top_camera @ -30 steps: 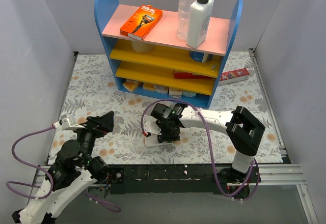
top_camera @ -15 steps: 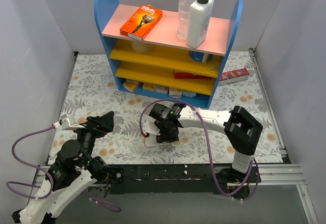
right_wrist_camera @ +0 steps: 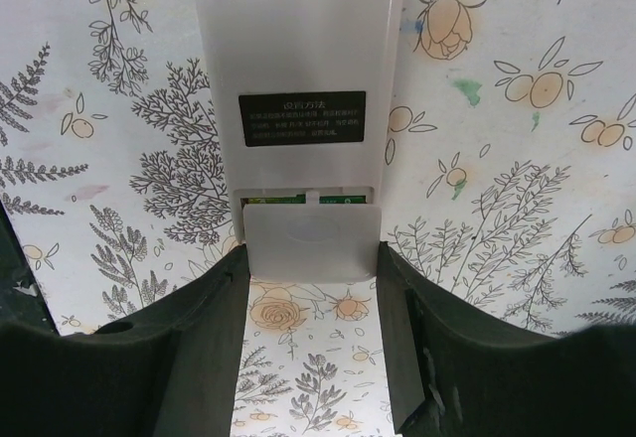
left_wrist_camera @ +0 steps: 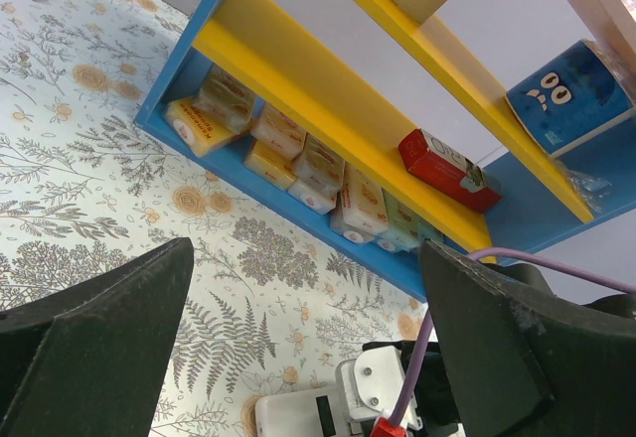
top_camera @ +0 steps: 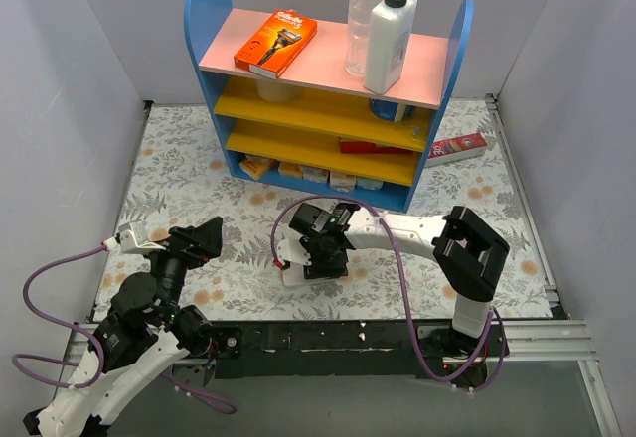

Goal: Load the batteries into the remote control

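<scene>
Lying back-up on the flowered desk cloth (right_wrist_camera: 487, 209), the remote control (right_wrist_camera: 298, 50) sits near the desk's near edge, about midway along it. It's a slim white bar of smooth plastic, square-sided, with a dark rectangular label (right_wrist_camera: 301, 117) of small print.

Just below that label are two slivers of green: the batteries (right_wrist_camera: 272, 200), side by side in their bay and mostly hidden. The battery cover (right_wrist_camera: 311, 233), a flat white plate with a faint dent in its middle, overlaps the bay's end and leaves only that narrow strip showing.

The right gripper (right_wrist_camera: 311, 263) is clenched on the cover, a matte black finger pressed against each side.

The left gripper (left_wrist_camera: 306, 253) hangs released near the near-left corner, its broad fingers spread with nothing between them, facing the blue shelf unit (top_camera: 199, 30) at the far edge.

Against a second ago, the right arm's elbow has slid a touch toward the left edge, and the wrist with it. The remote looks to lie where it did, and the left arm hasn't budged.
</scene>
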Controlling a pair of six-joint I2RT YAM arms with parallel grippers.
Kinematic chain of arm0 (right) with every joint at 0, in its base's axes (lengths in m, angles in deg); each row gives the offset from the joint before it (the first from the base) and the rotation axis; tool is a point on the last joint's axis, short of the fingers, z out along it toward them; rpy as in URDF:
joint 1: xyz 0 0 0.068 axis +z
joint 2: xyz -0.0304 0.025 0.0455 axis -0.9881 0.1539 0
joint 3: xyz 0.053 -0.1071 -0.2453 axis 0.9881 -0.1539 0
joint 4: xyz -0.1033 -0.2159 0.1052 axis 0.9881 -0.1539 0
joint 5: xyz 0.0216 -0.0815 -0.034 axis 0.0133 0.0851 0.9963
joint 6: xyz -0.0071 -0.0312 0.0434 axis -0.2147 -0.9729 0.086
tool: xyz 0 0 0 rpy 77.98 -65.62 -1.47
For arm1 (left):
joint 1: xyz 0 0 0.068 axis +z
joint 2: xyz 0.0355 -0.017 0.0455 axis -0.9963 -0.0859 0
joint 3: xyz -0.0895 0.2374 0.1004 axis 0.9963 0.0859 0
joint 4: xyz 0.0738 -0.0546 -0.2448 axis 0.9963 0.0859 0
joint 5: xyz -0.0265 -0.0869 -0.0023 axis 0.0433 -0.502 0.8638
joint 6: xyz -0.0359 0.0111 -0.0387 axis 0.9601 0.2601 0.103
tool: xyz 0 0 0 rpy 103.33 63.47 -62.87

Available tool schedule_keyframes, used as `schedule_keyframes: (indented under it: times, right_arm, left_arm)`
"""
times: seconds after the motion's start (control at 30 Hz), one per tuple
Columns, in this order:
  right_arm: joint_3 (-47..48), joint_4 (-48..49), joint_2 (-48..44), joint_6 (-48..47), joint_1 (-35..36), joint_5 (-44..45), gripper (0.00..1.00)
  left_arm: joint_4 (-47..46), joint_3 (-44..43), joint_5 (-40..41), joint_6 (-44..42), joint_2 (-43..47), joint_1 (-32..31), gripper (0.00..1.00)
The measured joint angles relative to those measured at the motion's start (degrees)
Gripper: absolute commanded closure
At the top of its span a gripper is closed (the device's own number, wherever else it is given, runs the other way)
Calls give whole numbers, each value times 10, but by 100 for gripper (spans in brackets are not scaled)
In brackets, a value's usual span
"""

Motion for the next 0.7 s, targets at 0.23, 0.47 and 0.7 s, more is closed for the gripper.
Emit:
schedule_keyframes:
  times: [0.23,0.47,0.7]
  right_arm:
    - [0,0,7,0,0,0,57]
    - [0,0,10,0,0,0,56]
    - [4,0,12,0,2,0,54]
  left_arm:
    - [0,0,0,0,0,0,2]
    - [0,0,0,0,0,4,2]
    - [0,0,0,-2,0,4,2]
